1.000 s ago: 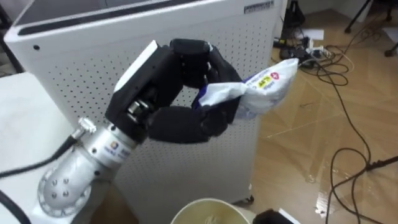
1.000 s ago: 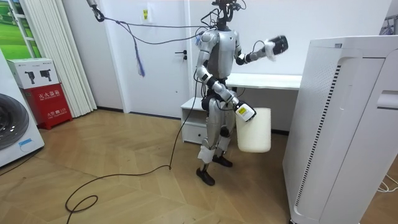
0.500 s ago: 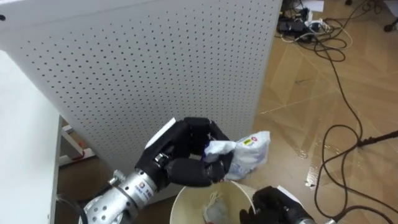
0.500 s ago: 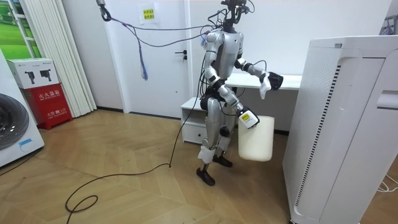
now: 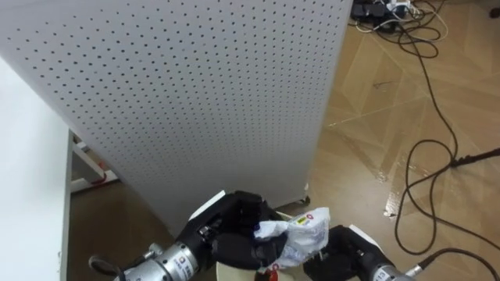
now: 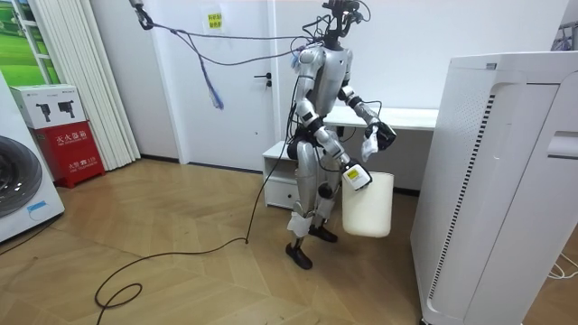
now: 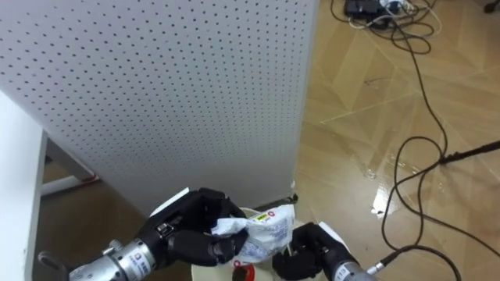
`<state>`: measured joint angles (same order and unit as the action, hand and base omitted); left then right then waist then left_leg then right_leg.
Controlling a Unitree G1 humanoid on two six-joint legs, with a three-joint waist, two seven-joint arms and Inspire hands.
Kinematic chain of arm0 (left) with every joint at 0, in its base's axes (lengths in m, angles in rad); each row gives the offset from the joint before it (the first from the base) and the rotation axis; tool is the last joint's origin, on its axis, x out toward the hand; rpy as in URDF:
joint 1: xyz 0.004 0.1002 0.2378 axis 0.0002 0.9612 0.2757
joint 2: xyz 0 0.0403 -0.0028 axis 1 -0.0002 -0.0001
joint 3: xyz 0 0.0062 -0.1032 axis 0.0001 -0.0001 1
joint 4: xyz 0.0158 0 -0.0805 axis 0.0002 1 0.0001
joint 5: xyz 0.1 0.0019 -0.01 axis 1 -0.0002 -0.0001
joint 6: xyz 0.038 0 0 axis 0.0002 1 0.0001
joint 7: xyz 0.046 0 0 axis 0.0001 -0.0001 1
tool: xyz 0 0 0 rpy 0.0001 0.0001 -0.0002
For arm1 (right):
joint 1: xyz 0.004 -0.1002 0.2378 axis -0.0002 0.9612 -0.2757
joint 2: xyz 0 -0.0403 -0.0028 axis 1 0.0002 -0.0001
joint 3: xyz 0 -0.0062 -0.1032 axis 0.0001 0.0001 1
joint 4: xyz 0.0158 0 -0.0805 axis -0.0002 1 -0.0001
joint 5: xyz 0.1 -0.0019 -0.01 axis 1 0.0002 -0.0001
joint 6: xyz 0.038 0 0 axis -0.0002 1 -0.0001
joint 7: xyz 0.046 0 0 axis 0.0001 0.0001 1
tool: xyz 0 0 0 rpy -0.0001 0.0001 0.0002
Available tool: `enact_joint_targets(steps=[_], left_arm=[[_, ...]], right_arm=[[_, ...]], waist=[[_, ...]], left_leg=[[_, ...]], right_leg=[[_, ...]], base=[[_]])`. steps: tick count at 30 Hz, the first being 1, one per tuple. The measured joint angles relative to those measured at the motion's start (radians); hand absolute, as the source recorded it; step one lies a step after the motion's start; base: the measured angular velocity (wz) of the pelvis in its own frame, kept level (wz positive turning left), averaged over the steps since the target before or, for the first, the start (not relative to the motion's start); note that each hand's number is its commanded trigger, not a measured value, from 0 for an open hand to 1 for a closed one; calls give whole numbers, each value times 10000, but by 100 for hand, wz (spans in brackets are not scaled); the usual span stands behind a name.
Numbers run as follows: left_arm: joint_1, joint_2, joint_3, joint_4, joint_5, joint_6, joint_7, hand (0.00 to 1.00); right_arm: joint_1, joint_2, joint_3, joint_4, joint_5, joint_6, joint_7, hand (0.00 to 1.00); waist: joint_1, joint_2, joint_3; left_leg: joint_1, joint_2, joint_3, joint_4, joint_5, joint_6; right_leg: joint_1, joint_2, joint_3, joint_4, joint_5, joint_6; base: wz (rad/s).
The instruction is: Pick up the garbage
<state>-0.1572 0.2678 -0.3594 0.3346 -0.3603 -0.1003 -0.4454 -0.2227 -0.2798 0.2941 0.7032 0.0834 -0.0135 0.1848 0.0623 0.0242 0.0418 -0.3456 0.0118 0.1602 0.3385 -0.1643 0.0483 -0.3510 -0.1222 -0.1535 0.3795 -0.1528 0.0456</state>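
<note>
Loose cables, perhaps adapters, on floor

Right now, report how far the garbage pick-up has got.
Done: the crumpled wrapper is picked up, pinched in the fingers of the left hand. In hand: that hand holds it over the mouth of the white bin, which the right hand carries by its rim beside the perforated white cabinet. Left: drop the wrapper into the bin; it is not yet released.

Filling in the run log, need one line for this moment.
left hand: shut on wrapper, above bin | right hand: grips bin rim | wrapper: not yet released | robot: beside perforated white panel
</note>
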Motion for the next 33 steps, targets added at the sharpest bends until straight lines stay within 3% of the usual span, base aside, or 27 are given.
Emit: enact_joint_targets(steps=[7, 12, 20, 21, 22, 23, 33], left_arm=[[-1, -21, -19, 403, 36, -12, -248, 100], [8, 225, -9, 535, 70, -11, -296, 100], [27, 234, 13, 708, 71, -11, -391, 97], [32, 236, 13, 707, 107, -11, -391, 68], [35, 239, 16, 708, 169, -11, -391, 51], [52, 257, 16, 710, 273, -11, -392, 0], [384, 285, 16, 717, 391, -7, -523, 0]], right_arm=[[-75, -60, -3, 48, 0, -10, 6, 100], [-177, -136, -11, 58, 58, -32, 83, 100], [-202, -173, -12, 144, 204, -77, 364, 100], [-203, -183, -12, 225, 282, -77, 385, 100], [-206, -185, -12, 280, 311, -77, 398, 100], [-212, -191, -12, 383, 342, -77, 437, 100], [-238, -263, -11, 713, 341, -77, 586, 100]], waist=[[-35, 16, 6], [-29, 18, 7], [-25, 17, 7], [-23, 17, 7], [-21, 18, 7], [-23, 18, 7], [-5, 20, 5]], left_leg=[[-113, 24, -91, 84, 4, 4], [-135, 24, -92, 77, 4, 4], [-131, 22, -91, 74, 4, 4], [-131, 20, -91, 69, 4, 4], [-130, 20, -91, 67, 4, 4], [-129, 19, -91, 65, 4, 4], [-116, 22, -90, 68, 4, 4]], right_leg=[[-20, 1, -142, -9, 22, -36], [-33, 4, -135, -24, 22, -37], [-31, 1, -126, -25, 22, -37], [-31, 0, -128, -25, 22, -37], [-31, 0, -127, -26, 22, -37], [-31, 1, -126, -26, 22, -37], [-24, 7, -121, -28, 22, -37]], base=[[2], [0], [0], [0], [0], [0], [0]])
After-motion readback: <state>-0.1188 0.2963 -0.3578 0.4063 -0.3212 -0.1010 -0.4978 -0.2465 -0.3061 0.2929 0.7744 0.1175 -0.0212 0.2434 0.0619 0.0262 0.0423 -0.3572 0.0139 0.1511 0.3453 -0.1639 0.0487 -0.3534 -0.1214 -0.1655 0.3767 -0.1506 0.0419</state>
